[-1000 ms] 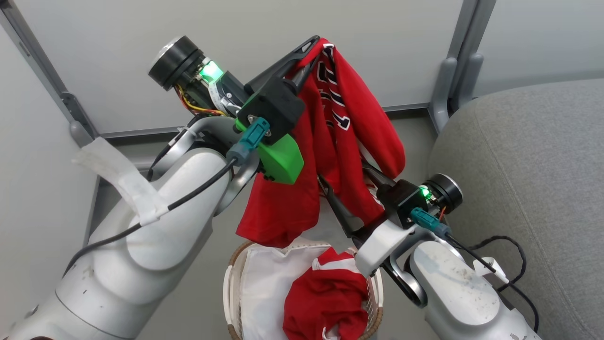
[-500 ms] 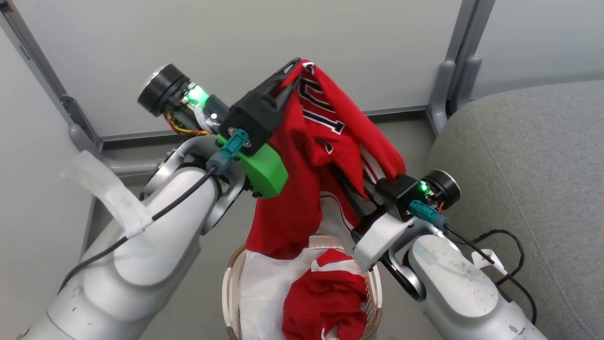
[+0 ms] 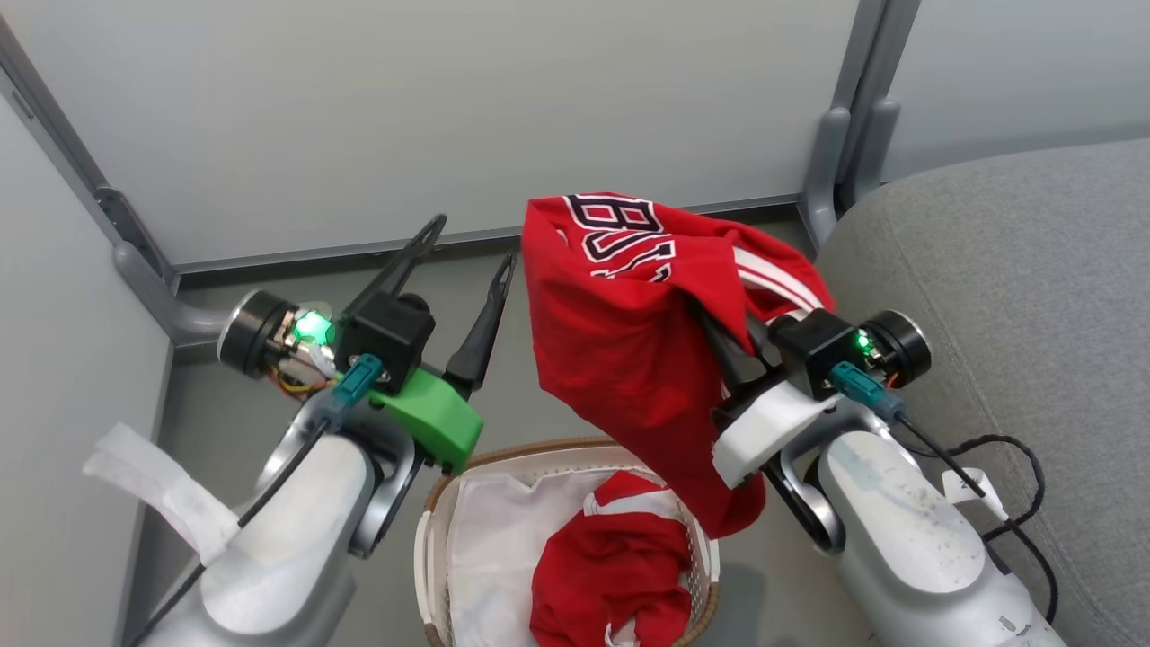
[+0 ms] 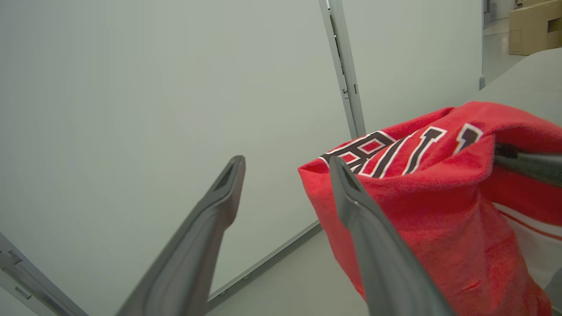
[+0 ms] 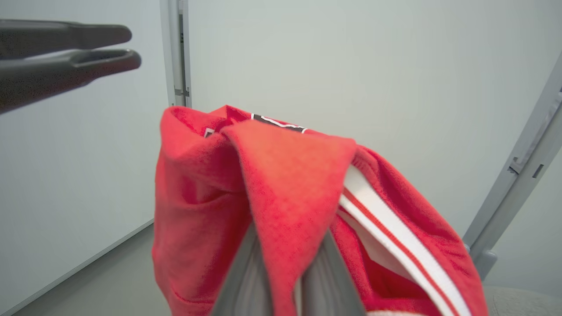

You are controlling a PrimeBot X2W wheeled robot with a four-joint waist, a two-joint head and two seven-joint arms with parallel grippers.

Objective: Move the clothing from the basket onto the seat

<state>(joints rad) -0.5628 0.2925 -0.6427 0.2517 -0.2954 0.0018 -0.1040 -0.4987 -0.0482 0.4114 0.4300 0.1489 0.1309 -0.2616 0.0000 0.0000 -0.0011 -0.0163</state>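
A red jersey point(image 3: 629, 341) with white stripes and dark lettering hangs in the air above the basket, draped over my right gripper point(image 3: 719, 346). That gripper is shut on the jersey point(image 5: 281, 197), and fabric covers its fingertips. My left gripper point(image 3: 469, 247) stands open and empty to the left of the jersey point(image 4: 417, 206), apart from it. Below, the white basket point(image 3: 503, 456) with its brown rim holds a second red jersey point(image 3: 602, 575) on a white sheet point(image 3: 494, 548). The grey sofa point(image 3: 1006, 288) fills the right side, beside the right arm.
Pale wall panels with grey metal posts point(image 3: 835, 117) close off the back and the left. The floor point(image 3: 539, 279) between the wall and the basket is bare grey. A black cable point(image 3: 1006, 449) loops off my right forearm against the sofa's edge.
My left gripper has opened, let go of the jersey and dropped down to the left. The jersey now hangs from the right gripper alone, shifted right toward the sofa.
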